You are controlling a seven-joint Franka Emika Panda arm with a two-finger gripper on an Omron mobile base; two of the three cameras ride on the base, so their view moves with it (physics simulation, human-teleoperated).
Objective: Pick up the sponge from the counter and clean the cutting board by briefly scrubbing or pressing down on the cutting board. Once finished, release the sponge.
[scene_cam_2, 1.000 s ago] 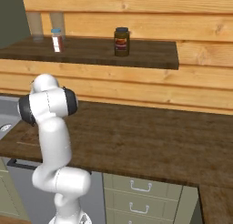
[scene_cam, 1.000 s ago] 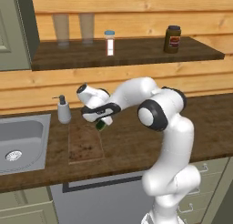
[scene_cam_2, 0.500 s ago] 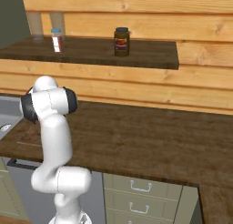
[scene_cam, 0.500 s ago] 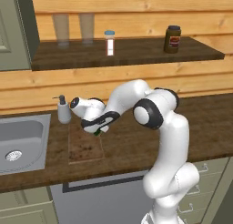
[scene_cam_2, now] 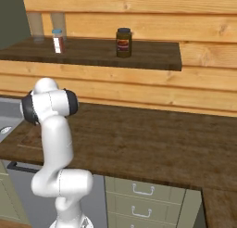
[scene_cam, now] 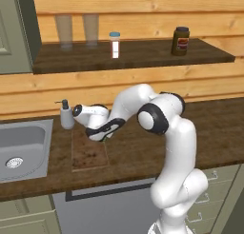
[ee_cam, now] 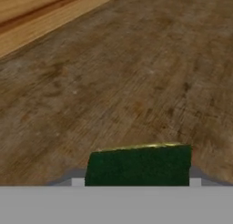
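My gripper [scene_cam: 102, 134] hangs low over the far right part of the cutting board [scene_cam: 88, 152], a mottled brown slab on the dark counter [scene_cam: 133, 154] just right of the sink. In the hand view the gripper [ee_cam: 136, 183] is shut on the sponge [ee_cam: 139, 166], whose dark green face with a thin yellow top edge sits between the fingers. Brown wood grain lies close beyond the sponge. In the left base view the sponge is hidden by the hand, so I cannot tell whether it touches the board.
A soap dispenser [scene_cam: 66, 116] stands just behind the board's left corner. The steel sink [scene_cam: 21, 150] lies to the left. The wall shelf [scene_cam: 133, 54] above carries two glasses, a small bottle [scene_cam: 114, 44] and a dark jar [scene_cam: 180, 41]. The counter [scene_cam_2: 139, 134] runs on to the right.
The hand has swung left and down with the sponge, from above the board's right edge to low over its far right part. The jaws have kept their grip.
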